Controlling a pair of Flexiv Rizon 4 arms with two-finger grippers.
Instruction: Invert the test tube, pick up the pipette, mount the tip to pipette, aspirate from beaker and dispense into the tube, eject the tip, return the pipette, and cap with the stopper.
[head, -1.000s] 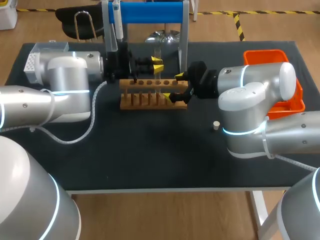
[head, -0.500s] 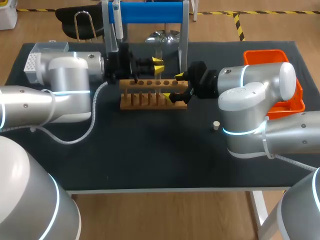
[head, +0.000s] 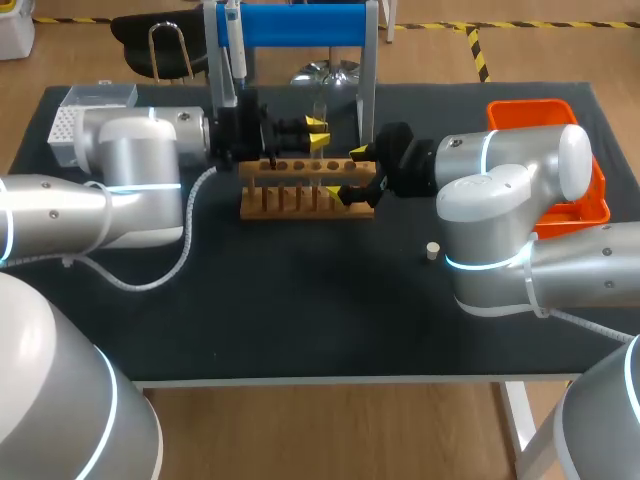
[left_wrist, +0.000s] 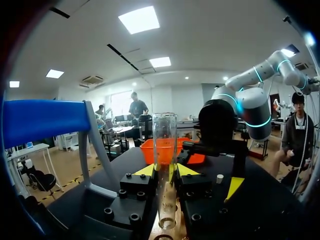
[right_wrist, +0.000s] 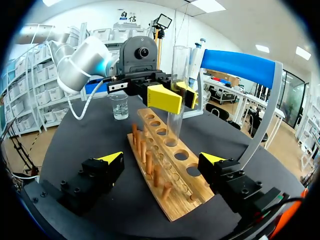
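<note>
- The left wrist view shows the test tube (left_wrist: 165, 137) upright between the left gripper's (left_wrist: 165, 170) yellow fingers, which are closed on it from both sides about halfway down its length.
- The head view makes that glass hard to see. It does show the left gripper just above the wooden rack (head: 300, 203), in the upper middle of the frame.
- The right wrist view shows the right gripper (right_wrist: 161, 158) with its fingers spread wide on either side of the rack's near end. There is a gap between one finger and the wood, so they grip nothing.
- In that view the tube's lower end reaches the rack's row of holes. I cannot tell whether it sits inside one.
- The beaker (right_wrist: 120, 106) shows plainly only in the right wrist view, standing beyond the rack's far end.
- There is one tube, one beaker, one rack and one small pale stopper (head: 432, 250), which lies on the dark worktop (head: 300, 310) right of centre, well apart from the rack.
- One pipette (head: 232, 48) hangs on the blue stand (head: 300, 24) at the top of the head view.
- One orange tray (head: 522, 107) sits at the right and is largely hidden behind the right arm.
- A white box (head: 82, 104) at the upper left is partly covered by the left arm.
</note>
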